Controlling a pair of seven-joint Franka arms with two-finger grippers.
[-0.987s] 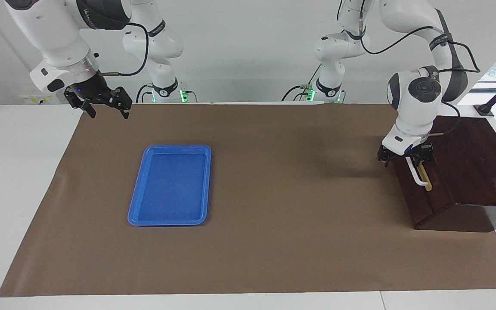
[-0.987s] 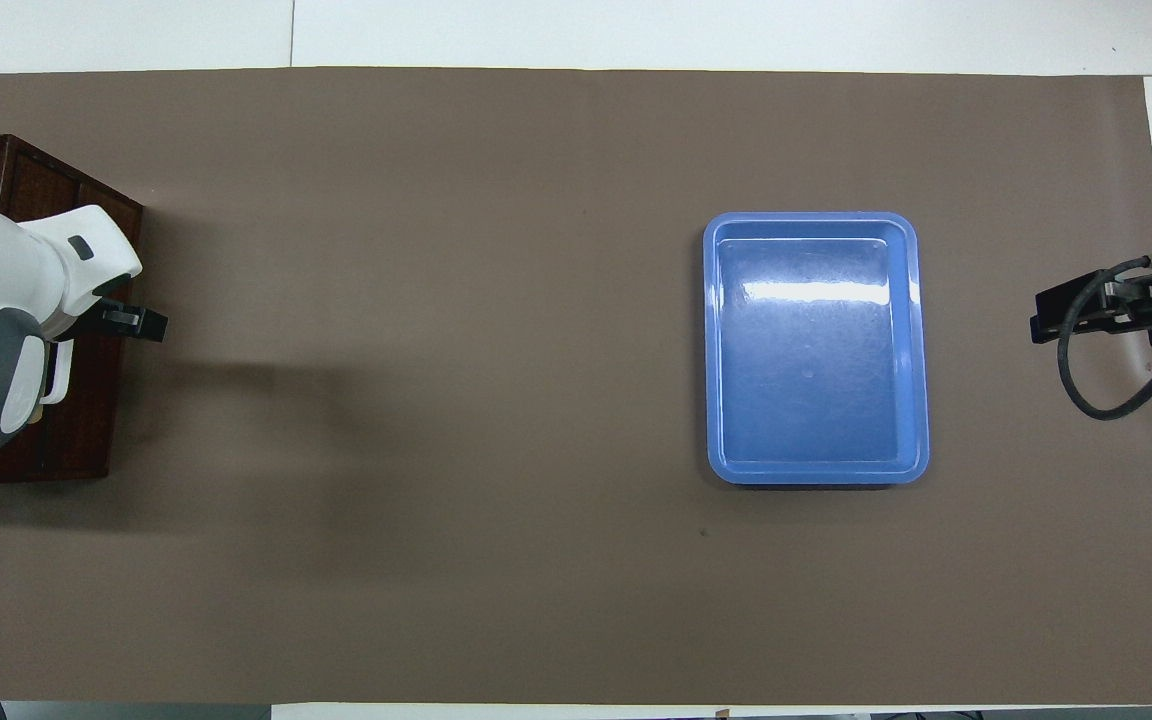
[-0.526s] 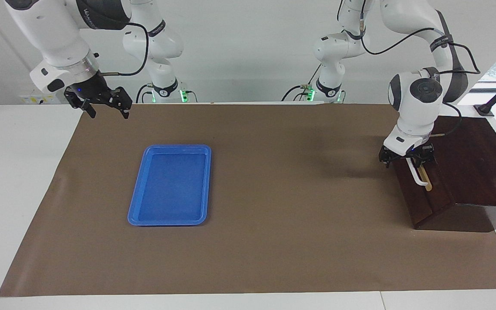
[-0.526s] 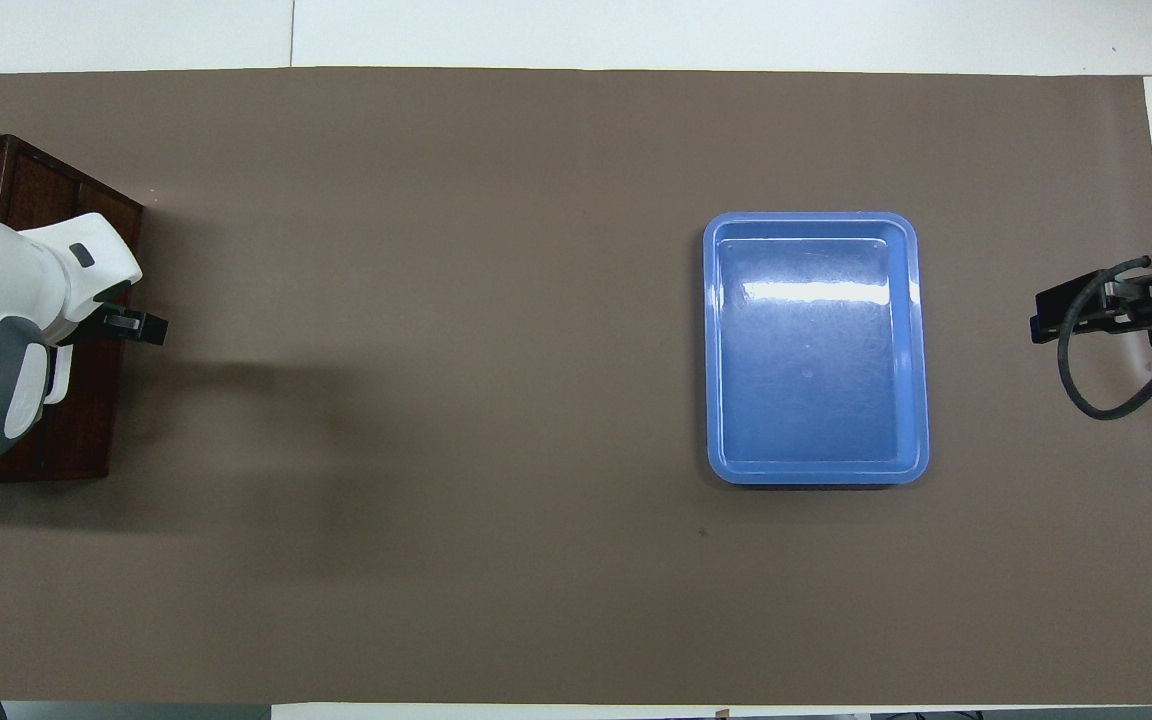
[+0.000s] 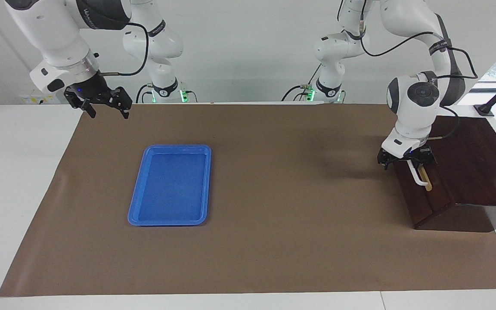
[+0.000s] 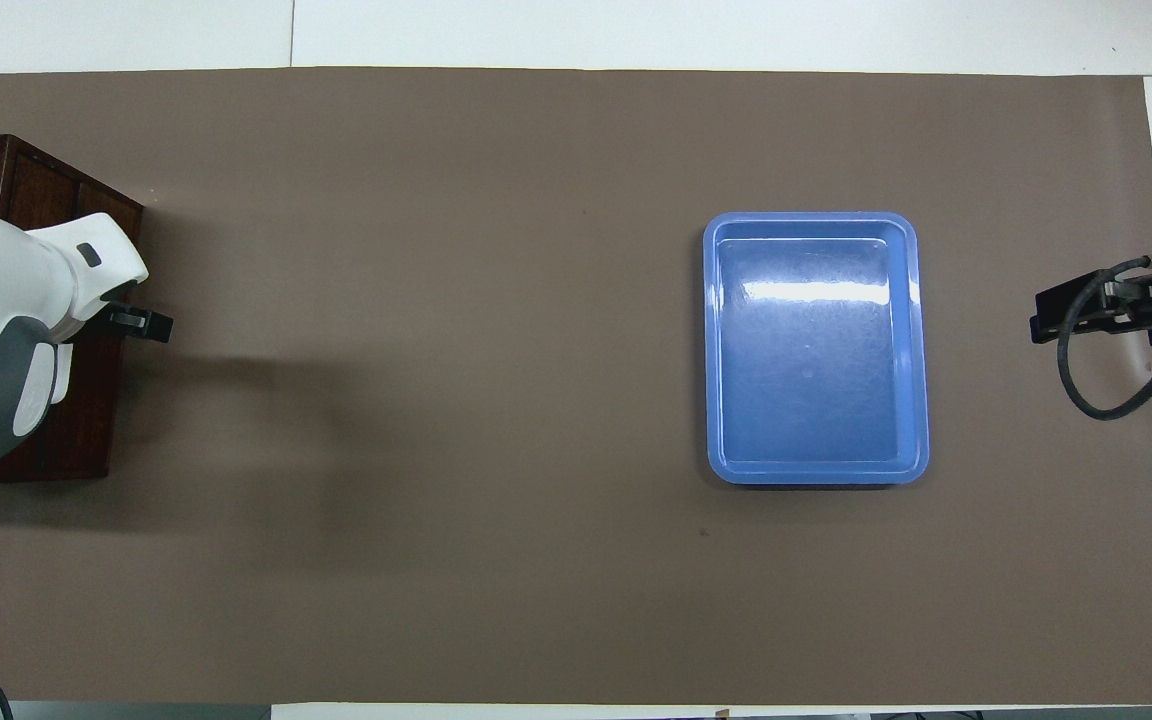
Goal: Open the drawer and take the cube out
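Observation:
The drawer (image 5: pixel 425 202) is closed in its dark brown box (image 6: pixel 86 430) at the left arm's end of the table. Its white bar handle (image 5: pixel 418 176) runs along a light wood strip. My left gripper (image 5: pixel 404 160) is open at the end of the handle nearer to the robots, with one finger on each side of the bar. One black finger (image 6: pixel 144 323) sticks out past the drawer front in the overhead view. My right gripper (image 5: pixel 101 105) hangs open and holds nothing above the middle of the mat's edge at the right arm's end. The cube is hidden.
A flat blue tray (image 5: pixel 169 184) holding nothing lies on the brown mat (image 5: pixel 274 237) toward the right arm's end. White table (image 5: pixel 15 193) surrounds the mat. A black cable (image 6: pixel 1106 370) loops from the right wrist.
The left arm's wrist has shifted slightly at the handle. The drawer stays closed. The right arm has not moved.

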